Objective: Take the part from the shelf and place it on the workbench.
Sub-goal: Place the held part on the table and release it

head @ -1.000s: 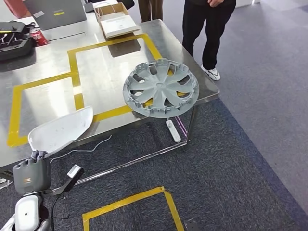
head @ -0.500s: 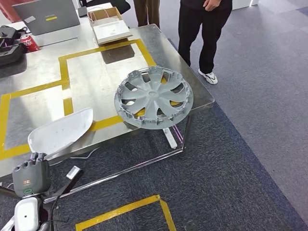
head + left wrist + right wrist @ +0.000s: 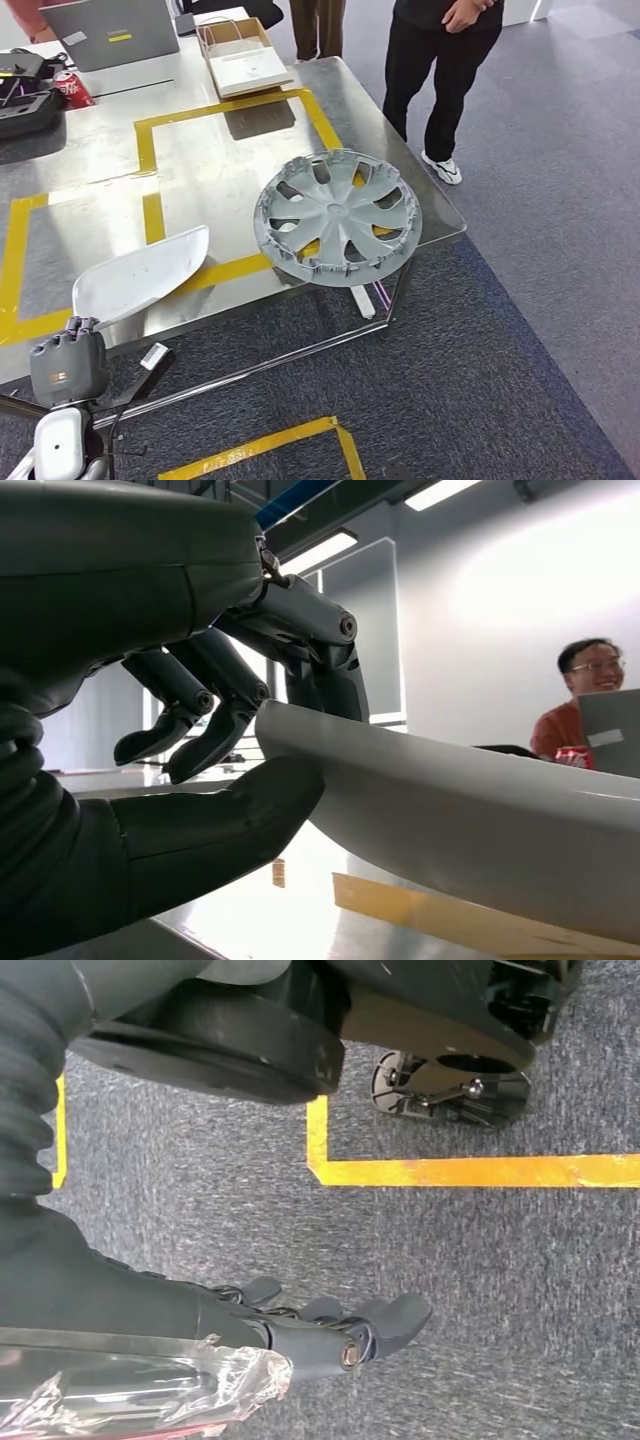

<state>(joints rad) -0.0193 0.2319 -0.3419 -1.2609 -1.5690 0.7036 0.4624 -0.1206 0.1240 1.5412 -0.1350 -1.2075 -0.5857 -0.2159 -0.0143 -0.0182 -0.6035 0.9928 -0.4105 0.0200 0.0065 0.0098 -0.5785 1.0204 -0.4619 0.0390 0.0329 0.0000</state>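
The part point(image 3: 140, 272) is a white curved shell. My left hand point(image 3: 69, 365) holds it by its near end, low at the left of the head view. The far end reaches over the front edge of the steel workbench point(image 3: 219, 170). In the left wrist view the thumb lies under the part point(image 3: 483, 830) and the fingers point(image 3: 302, 630) press on its top edge, so my left hand point(image 3: 249, 740) pinches it just above the tabletop. My right hand point(image 3: 332, 1325) hangs over the grey carpet and holds nothing, its fingers stretched out.
A grey hubcap point(image 3: 337, 215) lies on the bench's right front corner and overhangs the edge. Yellow tape point(image 3: 147, 160) marks boxes on the top. At the back are a laptop point(image 3: 113, 25), a cardboard box point(image 3: 241, 55), a red can point(image 3: 72, 87) and a black bag point(image 3: 26, 95). A person point(image 3: 441, 80) stands beyond the right corner.
The whole picture has swayed left and back right, so the camera moved. My left hand still holds the white part, which now reaches a little farther over the bench.
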